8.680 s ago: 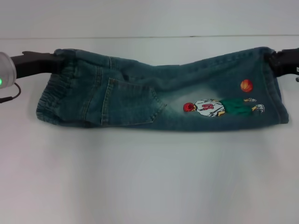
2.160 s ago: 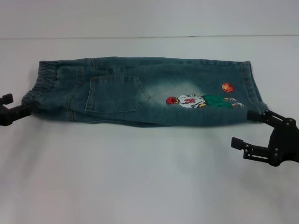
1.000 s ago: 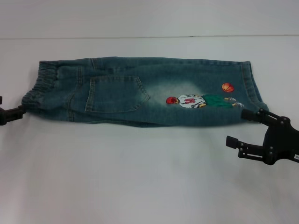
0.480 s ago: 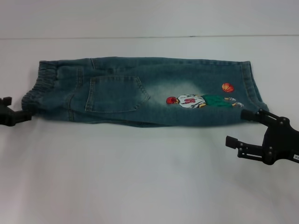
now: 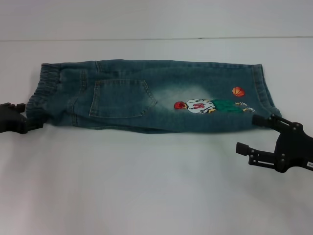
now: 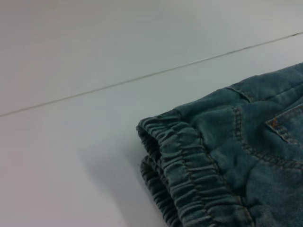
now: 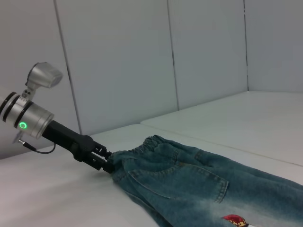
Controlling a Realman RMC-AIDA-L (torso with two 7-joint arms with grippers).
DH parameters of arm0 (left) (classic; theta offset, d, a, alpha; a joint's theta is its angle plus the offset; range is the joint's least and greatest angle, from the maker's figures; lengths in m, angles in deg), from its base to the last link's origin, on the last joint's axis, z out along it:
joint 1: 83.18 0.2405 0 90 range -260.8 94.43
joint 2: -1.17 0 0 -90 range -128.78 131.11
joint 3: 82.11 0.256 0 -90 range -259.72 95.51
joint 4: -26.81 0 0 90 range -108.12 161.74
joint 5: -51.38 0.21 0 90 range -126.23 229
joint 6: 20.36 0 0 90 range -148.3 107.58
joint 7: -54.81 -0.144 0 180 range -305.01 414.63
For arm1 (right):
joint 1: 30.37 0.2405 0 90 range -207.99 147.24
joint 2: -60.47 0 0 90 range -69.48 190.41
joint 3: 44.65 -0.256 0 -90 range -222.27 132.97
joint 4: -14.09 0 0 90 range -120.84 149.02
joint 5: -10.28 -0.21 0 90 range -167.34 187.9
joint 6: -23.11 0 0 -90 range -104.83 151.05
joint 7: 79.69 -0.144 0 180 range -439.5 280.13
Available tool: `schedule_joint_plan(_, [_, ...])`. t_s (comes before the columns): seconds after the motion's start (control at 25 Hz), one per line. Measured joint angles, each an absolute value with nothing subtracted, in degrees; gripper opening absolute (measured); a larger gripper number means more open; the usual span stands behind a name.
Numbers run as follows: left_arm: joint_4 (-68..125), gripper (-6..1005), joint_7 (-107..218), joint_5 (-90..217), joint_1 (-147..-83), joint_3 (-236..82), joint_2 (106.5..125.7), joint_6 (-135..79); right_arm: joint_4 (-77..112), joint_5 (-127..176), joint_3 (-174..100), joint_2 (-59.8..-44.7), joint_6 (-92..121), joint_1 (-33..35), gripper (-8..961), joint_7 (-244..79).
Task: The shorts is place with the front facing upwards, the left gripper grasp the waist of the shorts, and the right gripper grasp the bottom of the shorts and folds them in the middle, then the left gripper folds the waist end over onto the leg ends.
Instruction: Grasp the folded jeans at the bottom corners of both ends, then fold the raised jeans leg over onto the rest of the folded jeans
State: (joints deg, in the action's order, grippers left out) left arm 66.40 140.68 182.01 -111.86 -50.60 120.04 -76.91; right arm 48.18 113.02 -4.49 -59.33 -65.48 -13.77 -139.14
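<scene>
Head view: the shorts (image 5: 156, 95) lie flat on the white table (image 5: 146, 186), folded lengthwise into one long band running left to right.
Waist of the shorts (image 5: 41, 95): gathered elastic band at the robot's left end; patch pocket (image 5: 120, 98) just beside it.
Bottom of the shorts (image 5: 264, 90): straight stitched hems at the robot's right end; basketball-player print (image 5: 212, 105) near them, orange ball above it.
Left tool (image 5: 22, 122): low at the table's left edge, tips touching the near corner of the waistband; whether its fingers are spread or closed on the cloth, cannot tell.
Right tool (image 5: 254, 134): fingers spread wide, holding nothing; upper finger (image 5: 266, 121) touches or just overlaps the near hem corner, lower finger is held above the bare table, apart from the denim.
Left wrist view: ruffled waistband (image 6: 184, 175) seen close, two layers stacked, resting on the table.
Right wrist view: left tool (image 7: 104, 161) meets the waistband corner; its silver-grey wrist (image 7: 26, 120) shows a green light.
</scene>
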Motion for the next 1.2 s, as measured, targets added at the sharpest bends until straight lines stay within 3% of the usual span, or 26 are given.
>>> schedule_joint_plan(0.6, [67.9, 516, 140.2, 182.0, -111.3, -50.6, 120.33, -78.1, 47.7, 113.0, -4.7, -59.41, -64.6, -13.6, 944, -139.5])
schedule_joint_plan(0.8, [68.3, 250, 141.2, 182.0, -112.4, -50.5, 120.01, -82.3, 47.1, 112.9, -4.5, -59.42, -63.4, -13.2, 944, -139.4])
schedule_joint_plan(1.04, [74.2, 63, 146.2, 182.0, -112.6, -48.6, 121.40, -86.4, 46.0, 112.9, -4.6, -59.40, -61.7, -12.5, 944, -139.2])
schedule_joint_plan(1.2, [77.7, 38, 147.9, 182.0, -112.4, -47.6, 122.70, -87.1, 46.0, 112.9, -4.5, -59.35, -61.6, -12.2, 944, -139.1])
